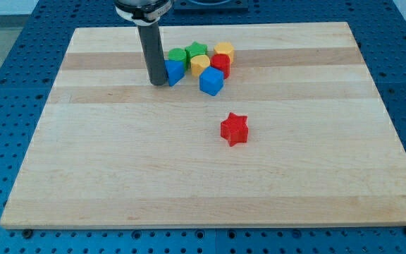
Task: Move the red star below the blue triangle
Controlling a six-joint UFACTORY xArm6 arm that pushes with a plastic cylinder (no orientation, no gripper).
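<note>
The red star [234, 129] lies alone on the wooden board, right of centre. The blue triangle [174, 71] sits near the view's top, at the left end of a cluster of blocks. My tip [158, 83] is at the blue triangle's left side, touching or almost touching it. The red star is well below and to the right of the blue triangle and of my tip.
The cluster right of the blue triangle holds a green block [177, 55], a green star [197, 51], a yellow block [223, 51], a second yellow block [200, 65], a red block [220, 65] and a blue cube [211, 82]. The board's edge [203, 224] runs along the view's bottom.
</note>
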